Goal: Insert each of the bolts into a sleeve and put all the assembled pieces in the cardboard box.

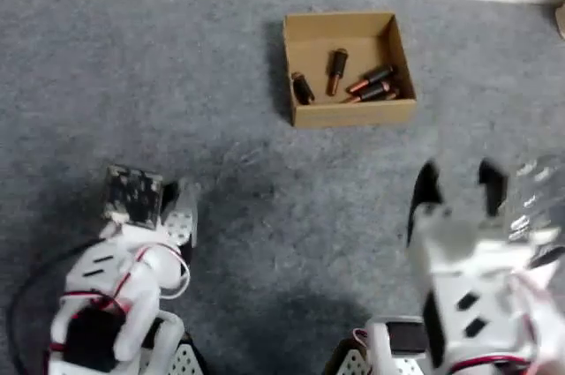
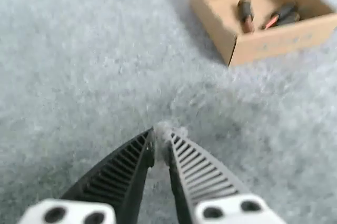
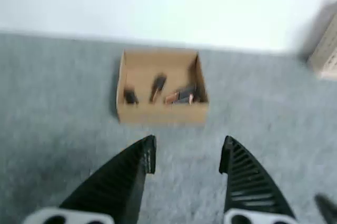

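Apparently I'm nearly finished. On the grey surface [image 1: 265, 216] the cardboard box [image 1: 351, 116] sits well ahead of both arms. My right pincer [image 3: 187, 154] gapes apart, empty; my left pincer [image 2: 161, 144] is pressed together on nothing. All the assembled pieces [image 1: 335, 71] I see lie inside that box.

The left arm [image 1: 115, 296] sits at the left of the table's [image 1: 265, 243] near edge, its white links folded low. The left gripper [image 2: 161, 138] points out well above the surface, with its black ribbed fingers [image 2: 126, 174] drawn together at the tips and nothing between them. The right arm [image 1: 477, 304] stands at the right of that edge, held high. The right gripper [image 3: 187, 155] is spread wide and empty.
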### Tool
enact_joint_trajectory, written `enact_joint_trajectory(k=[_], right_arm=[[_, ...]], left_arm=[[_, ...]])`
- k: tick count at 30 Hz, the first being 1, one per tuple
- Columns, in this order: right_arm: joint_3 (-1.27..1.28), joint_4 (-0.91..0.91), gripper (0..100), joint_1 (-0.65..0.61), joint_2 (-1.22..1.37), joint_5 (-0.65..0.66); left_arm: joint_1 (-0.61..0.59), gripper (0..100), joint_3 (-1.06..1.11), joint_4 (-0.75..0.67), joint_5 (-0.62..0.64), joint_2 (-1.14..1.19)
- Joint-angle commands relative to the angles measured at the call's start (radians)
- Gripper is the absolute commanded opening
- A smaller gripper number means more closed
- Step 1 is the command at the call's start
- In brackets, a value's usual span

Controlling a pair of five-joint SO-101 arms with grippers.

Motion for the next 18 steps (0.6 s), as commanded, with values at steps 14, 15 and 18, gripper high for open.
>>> enact_joint_trajectory(k=[14,15,18], right_arm=[[1.504,-0.742,18.1,0.093,-0.641,-0.006],[1.561,-0.768,18.1,0.102,-0.641,-0.006],[1.745,-0.842,18.1,0.110,-0.638,-0.006]], left_arm=[[-0.015,6,0.535,0.012,-0.229,-0.117],[-0.028,6,0.535,0.018,-0.242,-0.117],[-0.071,6,0.535,0.025,-0.242,-0.116]])
